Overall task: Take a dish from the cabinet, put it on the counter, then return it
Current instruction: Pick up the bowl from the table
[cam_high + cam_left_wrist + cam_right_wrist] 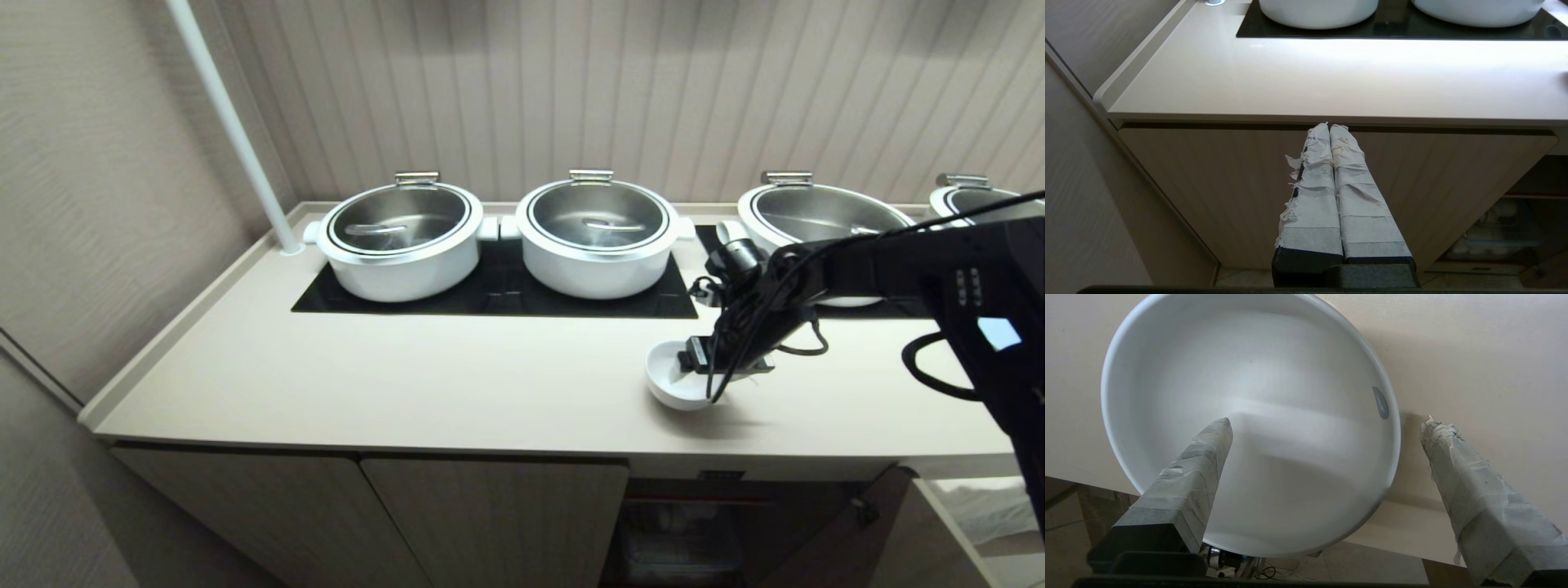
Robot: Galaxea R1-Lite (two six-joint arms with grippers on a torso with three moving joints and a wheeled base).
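White dish [671,384] on counter [408,384], right gripper [1327,428] spread

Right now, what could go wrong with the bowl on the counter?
The dish sits close to the front edge of the counter, so a bump could knock it off. The right gripper is open with one finger inside the dish and one outside, straddling its wall; pulling away crookedly might snag the rim and tip or drag it.

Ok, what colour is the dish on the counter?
Plain white, no pattern; the dish shows best in the right wrist view, with one small grey mark inside its rim.
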